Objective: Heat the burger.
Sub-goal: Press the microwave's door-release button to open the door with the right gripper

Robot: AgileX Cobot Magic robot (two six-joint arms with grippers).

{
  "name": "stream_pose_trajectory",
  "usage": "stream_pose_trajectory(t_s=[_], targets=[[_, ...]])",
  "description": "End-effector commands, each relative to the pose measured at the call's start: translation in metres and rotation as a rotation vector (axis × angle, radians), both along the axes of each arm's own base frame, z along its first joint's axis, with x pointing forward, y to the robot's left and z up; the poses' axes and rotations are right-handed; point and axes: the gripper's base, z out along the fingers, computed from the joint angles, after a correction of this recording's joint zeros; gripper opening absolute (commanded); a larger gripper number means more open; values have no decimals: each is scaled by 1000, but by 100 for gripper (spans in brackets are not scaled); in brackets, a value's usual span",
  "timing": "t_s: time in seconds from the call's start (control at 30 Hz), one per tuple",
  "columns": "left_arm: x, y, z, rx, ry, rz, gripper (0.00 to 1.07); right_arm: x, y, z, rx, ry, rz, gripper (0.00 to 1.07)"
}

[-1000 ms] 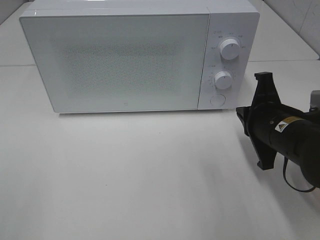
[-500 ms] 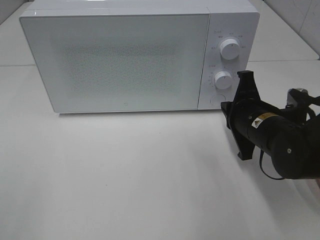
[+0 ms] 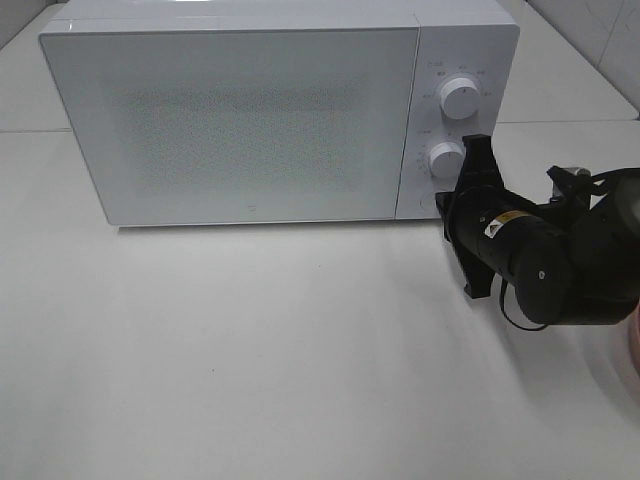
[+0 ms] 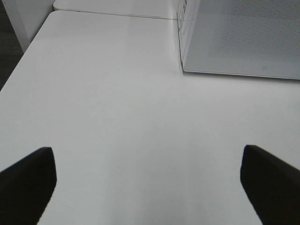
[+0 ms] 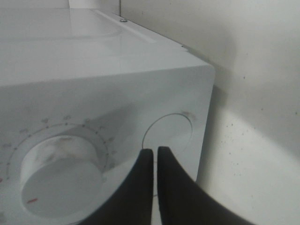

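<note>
1. Our right gripper, jaws pressed together, aims at the round button on the microwave; drifting left, we'd bump the lower dial instead.
2. Our left gripper hangs over the table, jaws spread, empty.
3. We can't see the burger anywhere.
4. Against a second ago, our right arm has slid left, nearer the microwave.

I work on a white table under soft, even light. A pale tiled wall stands behind it. Past one table edge the floor is dark.
</note>
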Motion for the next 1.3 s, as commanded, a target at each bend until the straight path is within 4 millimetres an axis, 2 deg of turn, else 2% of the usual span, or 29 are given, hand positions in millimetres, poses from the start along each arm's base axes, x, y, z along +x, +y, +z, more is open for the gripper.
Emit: stream_pose_trajectory(t_s=[0.03, 0.47, 0.67, 0.73, 1.2, 1.3], targets=[[-1, 0, 1, -13, -29, 4, 100, 8, -1, -2, 14, -15, 1, 0], [-1, 0, 1, -13, -29, 4, 100, 22, 6, -13, 37, -20, -6, 0], [-1, 0, 1, -13, -29, 4, 100, 27, 6, -11, 30, -59, -10, 0], [-1, 0, 1, -13, -29, 4, 100, 29, 3, -5, -2, -133, -32, 0], [-1, 0, 1, -13, -29, 4, 100, 40, 0, 10, 2, -282, -105, 0], [-1, 0, 1, -13, -29, 4, 100, 45, -2, 21, -8, -386, -153, 0]])
